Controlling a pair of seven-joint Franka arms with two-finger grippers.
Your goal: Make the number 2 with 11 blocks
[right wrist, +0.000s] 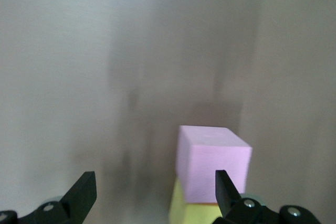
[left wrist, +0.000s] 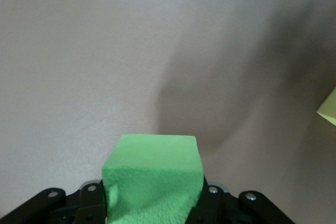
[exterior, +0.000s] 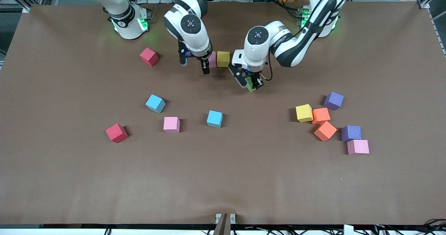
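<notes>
I have the green block (left wrist: 152, 179) clamped in the left gripper (exterior: 251, 85) — next, set it beside the yellow block (exterior: 223, 59); right gripper (exterior: 195, 63) spread apart over the pink block (right wrist: 211, 162).

Pair of blocks (exterior: 217, 59) touching side by side, mid-table near my bases. My right gripper (exterior: 195, 63), jaws apart, is just beside the pair on the right arm's side. My left gripper (exterior: 250, 81) is over the table (exterior: 223, 179), clamped on one block (left wrist: 152, 177). Lone block (exterior: 149, 56) and four scattered blocks (exterior: 171, 124) toward the right arm's end. Six-block cluster (exterior: 325, 131) toward the left arm's end, several touching.
</notes>
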